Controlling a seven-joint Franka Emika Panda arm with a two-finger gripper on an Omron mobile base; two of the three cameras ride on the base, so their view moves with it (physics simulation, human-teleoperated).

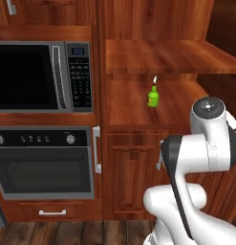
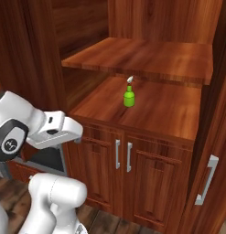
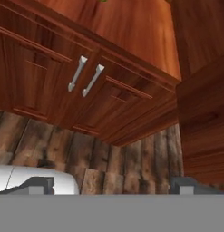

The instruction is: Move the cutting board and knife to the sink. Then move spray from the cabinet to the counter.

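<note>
Arm: folded low in front of the cabinet — base links at bottom of both base views, elbow bent, upper link rising, forearm turned sideways.
Left base view: round dark-capped joint at right edge, level w/ the niche floor; dark-edged link below it leans toward the lower doors.
Right base view: white forearm block juts from left toward the doors, ends just short of them, lower than the niche floor.
Gripper: two dark tips at bottom of hand view, far apart — jaws wide, nothing between them.
Hand aim: looks at the two lower doors w/ their paired silver handles, plank floor under; view rolled, so doors slant.
Spray: upright on niche floor, abt mid-shelf, well apart from gripper; green body, whitish nozzle on top. Also in left base view, same spot.
Shelf: wooden board above spray, bare on top.
Microwave: left of niche, door shut.
Oven: below microwave, shut, knobs in a row.
Tall door handle: at right, vertical.
</note>
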